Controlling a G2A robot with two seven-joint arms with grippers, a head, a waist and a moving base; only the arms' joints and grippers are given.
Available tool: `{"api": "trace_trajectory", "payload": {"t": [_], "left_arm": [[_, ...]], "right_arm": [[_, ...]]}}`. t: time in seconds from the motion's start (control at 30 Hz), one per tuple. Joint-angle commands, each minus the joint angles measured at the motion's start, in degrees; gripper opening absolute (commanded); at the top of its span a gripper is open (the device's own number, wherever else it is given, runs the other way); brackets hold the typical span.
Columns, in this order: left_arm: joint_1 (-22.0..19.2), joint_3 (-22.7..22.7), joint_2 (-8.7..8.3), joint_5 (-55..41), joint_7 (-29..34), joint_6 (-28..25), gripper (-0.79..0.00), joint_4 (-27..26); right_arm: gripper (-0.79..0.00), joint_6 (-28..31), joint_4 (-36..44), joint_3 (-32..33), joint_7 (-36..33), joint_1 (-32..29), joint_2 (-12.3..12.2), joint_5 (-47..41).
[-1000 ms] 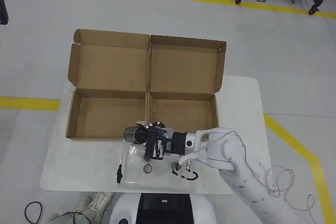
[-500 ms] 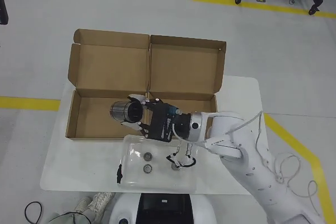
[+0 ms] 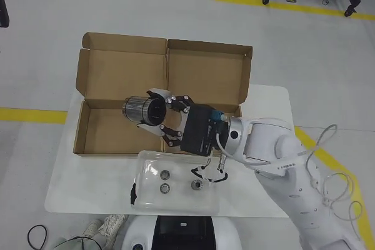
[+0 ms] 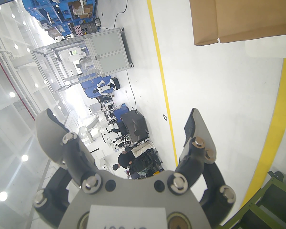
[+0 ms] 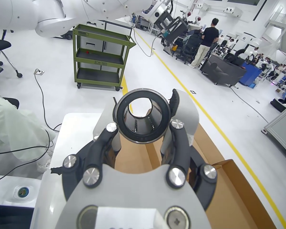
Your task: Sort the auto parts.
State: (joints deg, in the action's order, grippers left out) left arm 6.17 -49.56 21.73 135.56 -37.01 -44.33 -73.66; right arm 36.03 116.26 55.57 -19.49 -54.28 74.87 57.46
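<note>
One bearing (image 3: 139, 110) (image 5: 142, 117) moved

Right gripper (image 3: 153, 110) (image 5: 143, 110), clamped on the bearing, has carried it from the tray's (image 3: 147, 164) far edge to above the left box (image 3: 106, 132), near its far wall. Three small parts (image 3: 165, 174) lie in the tray at the table's (image 3: 269, 106) near edge. Left gripper (image 4: 120, 117) spread wide, holding nothing.

The silver-grey metal cylinder bearing (image 3: 136, 110) has a black ring on its end face. The right gripper (image 5: 142, 107) has pale grey fingers (image 5: 188, 111) on black links with silver screws. The two open cardboard boxes (image 3: 112, 131) are plain brown, the rectangular table (image 3: 269, 119) is white, and the painted floor stripes (image 3: 25, 115) are yellow.
</note>
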Motion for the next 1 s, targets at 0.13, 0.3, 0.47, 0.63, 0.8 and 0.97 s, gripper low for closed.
{"api": "trace_trajectory", "payload": {"t": [0.13, 0.3, 0.47, 0.63, 0.8, 0.97], "left_arm": [[0.0, 0.0, 0.0, 0.0, 0.0, 0.0, 0.0, 0.0], [0.0, 0.0, 0.0, 0.0, 0.0, 0.0, 0.0, 0.0], [0.0, 0.0, 0.0, 0.0, 0.0, 0.0, 0.0, 0.0], [0.0, 0.0, 0.0, 0.0, 0.0, 0.0, 0.0, 0.0], [0.0, 0.0, 0.0, 0.0, 0.0, 0.0, 0.0, 0.0], [0.0, 0.0, 0.0, 0.0, 0.0, 0.0, 0.0, 0.0]], "right_arm": [[-0.785, 1.1, 1.3, 0.9, 0.7, -1.8, -0.4, 1.1], [-0.785, 2.5, 1.9, 1.3, 2.6, -2.5, -0.6, 2.6], [-0.785, 3.4, 1.4, 0.1, 3.9, -3.2, -0.6, 5.2], [-0.785, 3.0, 1.0, -0.4, 3.9, -4.1, -0.8, 7.5], [-0.785, 2.4, 0.8, -0.8, 4.9, -7.3, -1.1, 10.1], [-0.785, 1.7, -0.5, -1.4, 5.8, -10.2, -1.4, 13.4]]}}
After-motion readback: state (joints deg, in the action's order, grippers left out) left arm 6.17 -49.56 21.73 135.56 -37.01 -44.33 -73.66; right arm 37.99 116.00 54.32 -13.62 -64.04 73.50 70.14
